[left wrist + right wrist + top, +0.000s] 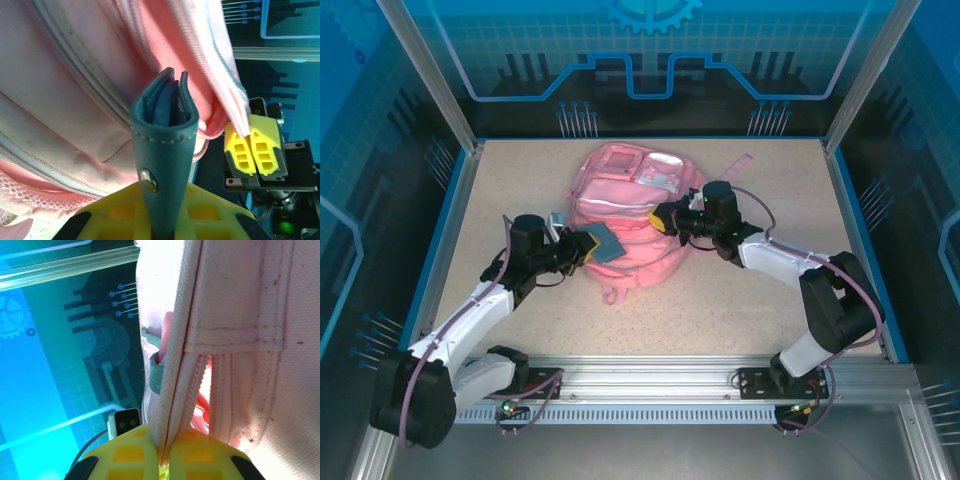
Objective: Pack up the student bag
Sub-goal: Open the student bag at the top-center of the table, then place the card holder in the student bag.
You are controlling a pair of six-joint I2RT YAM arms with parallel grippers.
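Beige tabletop, blue walls; left jaws clamp perhaps a wallet, right jaws the bag.

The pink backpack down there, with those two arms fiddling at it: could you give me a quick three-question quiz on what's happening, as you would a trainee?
1. True or false: the left gripper is shut on a dark blue stitched booklet with a metal stud.
2. What is the right gripper pinching? A) the pale zip edge of the large soft pink fabric backpack; B) a pencil; C) nothing.
3. Fill in: in the top view, the backpack lies on the speckled beige ___.

Key: 1 true; 2 A; 3 table.
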